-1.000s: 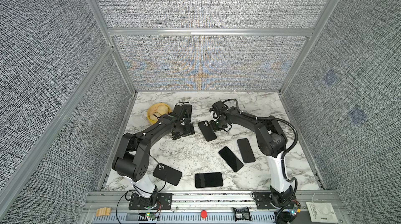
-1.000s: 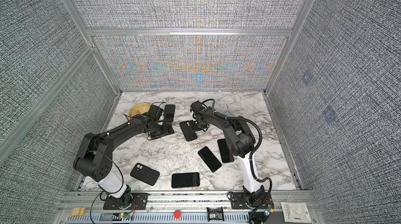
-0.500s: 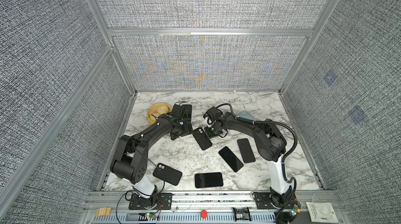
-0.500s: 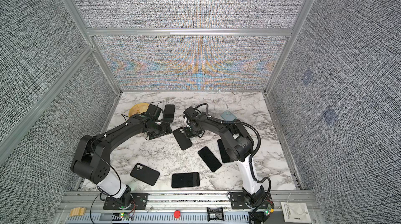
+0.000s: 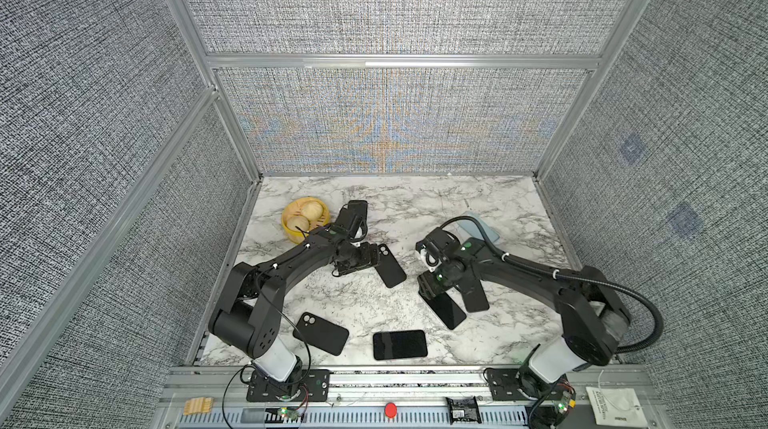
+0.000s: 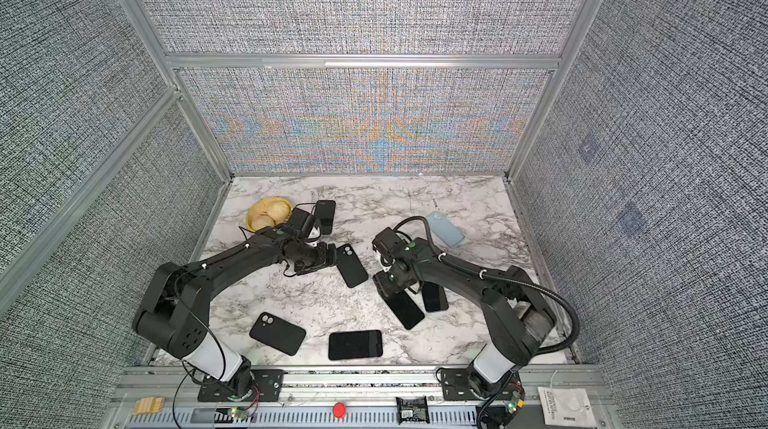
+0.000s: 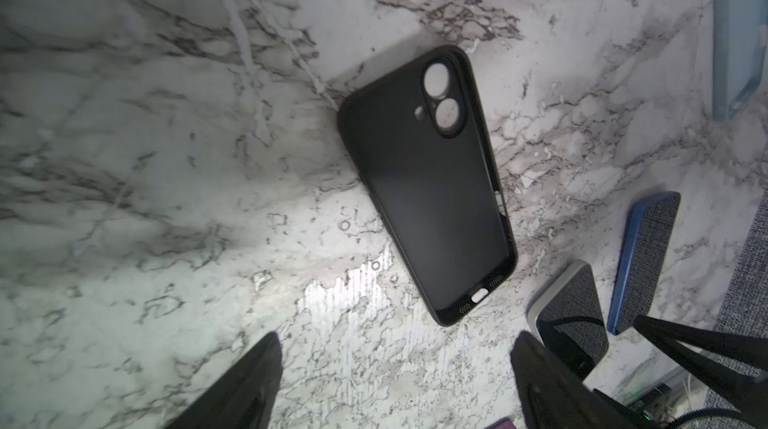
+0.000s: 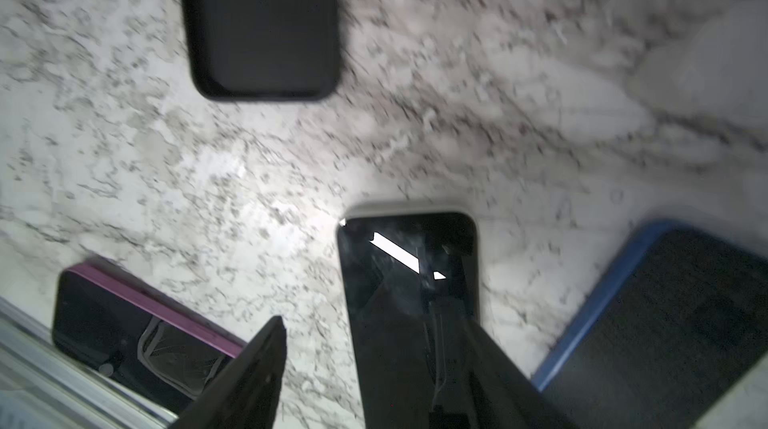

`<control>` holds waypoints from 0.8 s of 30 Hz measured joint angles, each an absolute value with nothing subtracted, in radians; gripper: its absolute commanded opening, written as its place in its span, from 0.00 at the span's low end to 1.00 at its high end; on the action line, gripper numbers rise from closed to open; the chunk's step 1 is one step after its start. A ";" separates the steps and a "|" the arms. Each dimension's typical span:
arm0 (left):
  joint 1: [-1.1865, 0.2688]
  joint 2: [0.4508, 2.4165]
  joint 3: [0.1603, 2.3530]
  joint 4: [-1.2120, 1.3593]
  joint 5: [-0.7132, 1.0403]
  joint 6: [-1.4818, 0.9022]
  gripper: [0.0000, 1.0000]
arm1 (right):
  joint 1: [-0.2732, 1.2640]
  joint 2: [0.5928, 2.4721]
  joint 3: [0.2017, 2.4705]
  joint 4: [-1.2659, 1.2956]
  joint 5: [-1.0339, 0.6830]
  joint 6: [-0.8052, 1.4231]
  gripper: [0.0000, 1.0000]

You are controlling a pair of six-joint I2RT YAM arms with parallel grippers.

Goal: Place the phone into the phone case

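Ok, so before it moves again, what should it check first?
1. Black case lies hollow side up, nothing inside: ok.
2. Left gripper open, near the case, holding nothing: ok.
3. Right gripper open above the pale-rimmed phone: ok.
4. That phone lies flat, screen up: ok.
5. Phone gripped for lifting: not ok, nothing is held yet.
6. Phone fits this case: cannot tell.

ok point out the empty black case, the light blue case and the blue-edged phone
empty black case (image 7: 424, 185): left wrist view, inner back
light blue case (image 6: 448, 230): in a top view, its middle
blue-edged phone (image 8: 673, 323): right wrist view, screen middle
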State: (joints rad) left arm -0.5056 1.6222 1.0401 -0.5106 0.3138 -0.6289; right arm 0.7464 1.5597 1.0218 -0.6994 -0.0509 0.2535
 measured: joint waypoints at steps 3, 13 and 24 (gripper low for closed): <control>-0.530 1.646 1.057 -0.493 0.337 -0.629 0.88 | 0.752 1.525 0.949 -0.738 -0.035 0.302 0.76; -0.541 1.694 1.102 -0.473 0.368 -0.632 0.88 | 0.760 1.569 0.892 -0.720 -0.012 0.345 0.80; -0.541 1.711 1.105 -0.472 0.369 -0.632 0.88 | 0.767 1.604 0.876 -0.676 -0.012 0.342 0.83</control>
